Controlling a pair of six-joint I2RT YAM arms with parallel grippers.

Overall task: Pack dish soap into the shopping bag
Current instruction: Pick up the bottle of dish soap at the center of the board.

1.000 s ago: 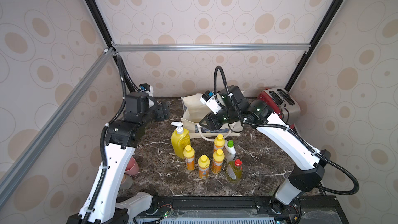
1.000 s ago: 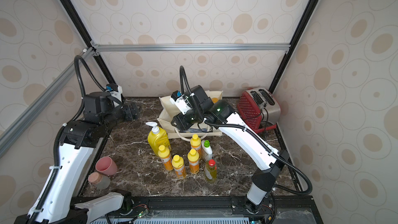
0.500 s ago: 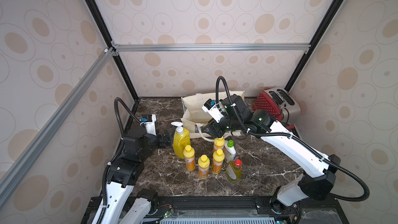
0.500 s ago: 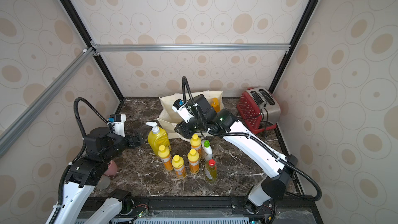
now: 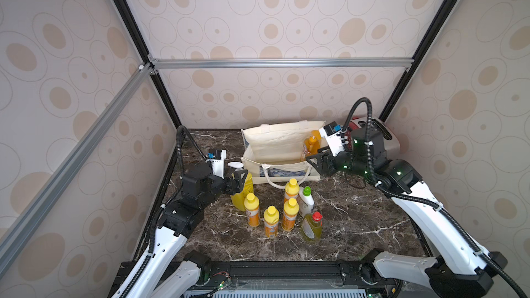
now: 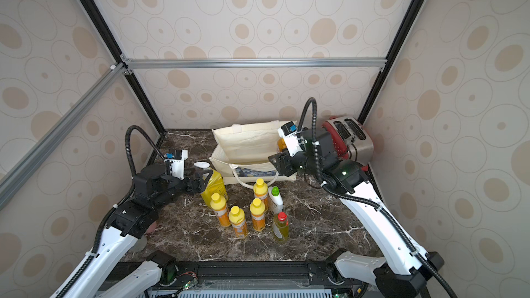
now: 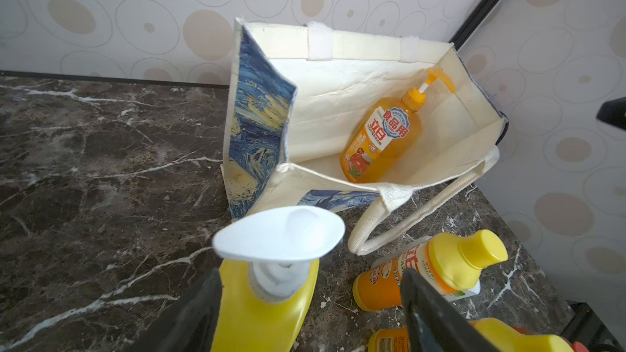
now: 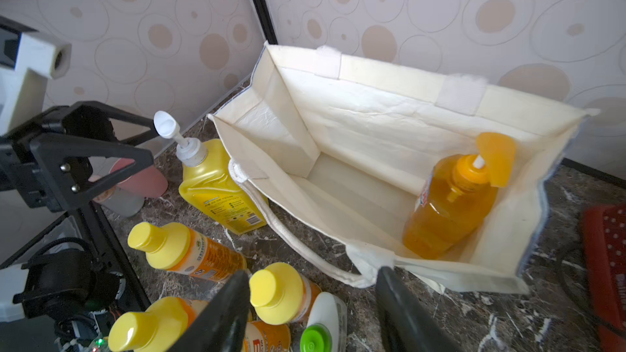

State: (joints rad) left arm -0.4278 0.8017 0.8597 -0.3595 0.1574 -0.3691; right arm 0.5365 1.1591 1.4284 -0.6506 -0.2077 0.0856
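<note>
Beige-ovalled wallpaper [image 5: 286, 24] closes in a dark marble desk [image 5: 358, 225]. In both top views we see the shopping bag [image 5: 275, 144] standing open at the back of the desk, just below the middle of the frame, with one rope handle [image 5: 274, 180] drooping onto the desk in front of it. Inside the bag, at its right end, stands the clear amber bottle with the orange pump [image 5: 311, 147]. The other seven bottles stand on the desk below the bag. At centre-left is the big yellow bottle with the white pump [image 5: 242, 193]. To its right are four small orange bottles with yellow caps [image 5: 271, 222] in a cluster, with the white bottle with a green cap [image 5: 306, 199] just beside them and the yellow-green bottle with a red cap [image 5: 312, 226] lowest on the right. The left gripper [image 5: 240, 182] reaches in from the left of the frame. Its fingers [image 7: 426, 313] stand wide on either side of the big yellow bottle below the pump. The left wrist view shows a clear gap between one finger and the bottle, and we cannot tell whether the other touches it. The right gripper [image 5: 317, 164] hangs at the bag's front right corner, its fingers [image 8: 223, 313] spread wide and holding nothing. At the right of the frame, a red and silver toaster [image 5: 383, 139] sits behind that arm.
</note>
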